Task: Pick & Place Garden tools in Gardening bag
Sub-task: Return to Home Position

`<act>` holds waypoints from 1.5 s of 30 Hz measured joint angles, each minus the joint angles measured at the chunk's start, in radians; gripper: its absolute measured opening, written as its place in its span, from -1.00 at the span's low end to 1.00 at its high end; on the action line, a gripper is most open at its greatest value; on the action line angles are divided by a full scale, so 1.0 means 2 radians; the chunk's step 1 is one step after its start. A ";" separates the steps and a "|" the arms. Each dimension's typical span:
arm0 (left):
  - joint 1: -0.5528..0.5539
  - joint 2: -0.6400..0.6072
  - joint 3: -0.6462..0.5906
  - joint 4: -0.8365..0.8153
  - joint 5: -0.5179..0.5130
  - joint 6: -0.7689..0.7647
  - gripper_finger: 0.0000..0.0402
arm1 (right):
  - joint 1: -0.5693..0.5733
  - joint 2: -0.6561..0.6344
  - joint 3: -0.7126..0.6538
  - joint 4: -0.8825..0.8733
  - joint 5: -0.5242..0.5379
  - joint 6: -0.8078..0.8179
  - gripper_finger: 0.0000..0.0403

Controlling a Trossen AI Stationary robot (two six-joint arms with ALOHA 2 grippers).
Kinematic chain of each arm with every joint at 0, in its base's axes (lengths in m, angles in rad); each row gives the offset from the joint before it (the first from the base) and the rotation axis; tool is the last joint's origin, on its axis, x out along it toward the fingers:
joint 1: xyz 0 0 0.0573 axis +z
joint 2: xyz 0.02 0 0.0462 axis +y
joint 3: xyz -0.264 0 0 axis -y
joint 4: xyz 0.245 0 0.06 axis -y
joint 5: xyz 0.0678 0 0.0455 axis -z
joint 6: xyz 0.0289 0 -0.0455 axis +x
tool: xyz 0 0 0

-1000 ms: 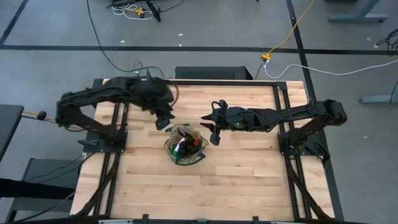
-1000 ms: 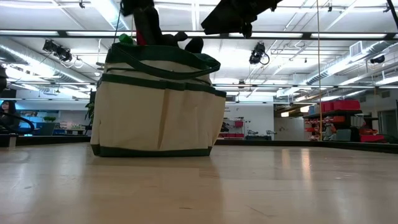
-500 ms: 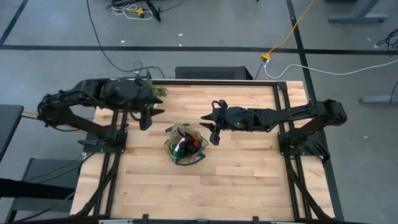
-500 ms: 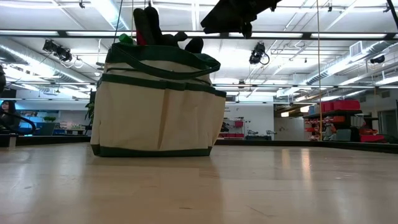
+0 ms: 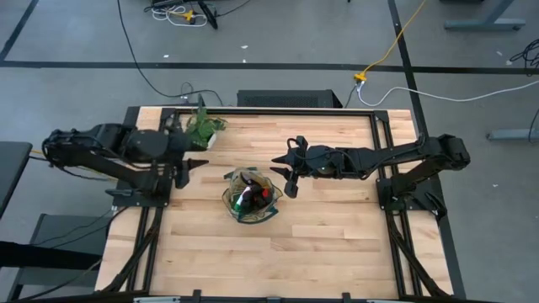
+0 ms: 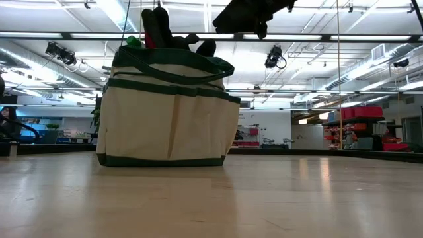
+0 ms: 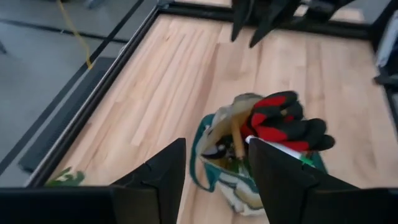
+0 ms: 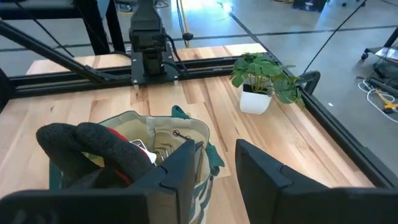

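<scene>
Beige canvas trimmed in dark green, the gardening bag [image 5: 232, 204] stands upright at the middle of the wooden table [image 5: 337, 244]. Its mouth is open upward and its broad, pocketed side faces the low camera. Red-and-black gloves [image 7: 283, 124] lie across its top and jut above the rim. A wooden handle [image 7: 237, 138] stands nearly upright inside, beside them. The right gripper [image 5: 285, 173] hovers just beside the bag, its fingers spread and holding nothing. The left gripper [image 5: 191, 167] sits near the table's left edge, apart from the bag, likewise parted and empty. A leafy plant [image 8: 264, 78] in a white pot stands near the table's far edge, just beyond the left arm.
</scene>
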State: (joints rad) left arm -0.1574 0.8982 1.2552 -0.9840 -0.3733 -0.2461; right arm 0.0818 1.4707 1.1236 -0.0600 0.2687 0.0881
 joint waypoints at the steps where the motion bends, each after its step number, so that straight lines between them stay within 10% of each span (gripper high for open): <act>1: -0.004 -0.013 -0.015 0.012 0.000 -0.002 -0.09 | 0.000 -0.001 0.000 0.000 0.000 -0.001 -0.41; 29: -0.085 -0.257 -0.305 0.174 -0.075 -0.065 -0.09 | 0.000 -0.094 -0.006 -0.092 -0.025 -0.009 -0.41; 45: -0.104 -0.308 -0.338 0.188 -0.155 -0.050 -0.09 | 0.002 -0.301 -0.244 0.048 -0.007 -0.001 -0.41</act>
State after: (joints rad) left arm -0.3653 0.2813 0.5797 -0.6073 -0.6843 -0.3462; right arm 0.0859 0.8679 0.6348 0.0365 0.2552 0.0863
